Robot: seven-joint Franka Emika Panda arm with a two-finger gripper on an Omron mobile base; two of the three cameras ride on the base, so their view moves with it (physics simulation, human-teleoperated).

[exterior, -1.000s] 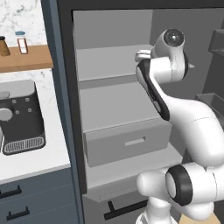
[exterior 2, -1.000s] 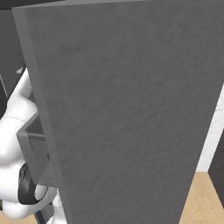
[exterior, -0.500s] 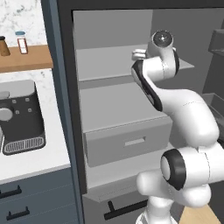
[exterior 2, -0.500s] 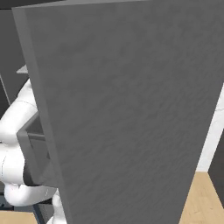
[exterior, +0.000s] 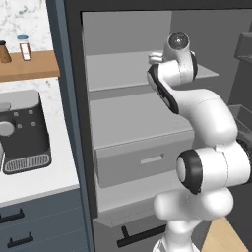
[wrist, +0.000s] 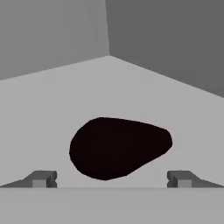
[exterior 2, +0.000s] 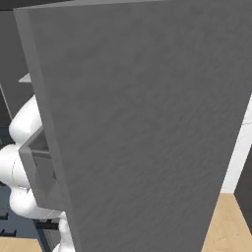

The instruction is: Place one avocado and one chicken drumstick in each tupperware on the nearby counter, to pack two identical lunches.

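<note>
A near-black glossy avocado (wrist: 118,146) lies on its side on a grey fridge shelf (wrist: 52,109), close to the back corner. My gripper (wrist: 111,179) is open, with one dark fingertip (wrist: 41,178) left of the fruit and the other at its right, both a little short of it and not touching. In the left base view my white arm (exterior: 197,108) reaches into the open fridge at the upper shelf (exterior: 118,71). The white marble counter (exterior: 34,184) lies to the left of the fridge.
The open fridge door (exterior 2: 147,123) stands right of the arm, with a grey door bin (exterior 2: 37,167) on its inner side. Below the shelf is a grey drawer (exterior: 142,160). A dark coffee machine (exterior: 22,130) sits on the counter under a wooden shelf (exterior: 29,66) with small jars.
The arm has swung left and reached deeper into the fridge over the upper shelf. The jaws have stayed open.
</note>
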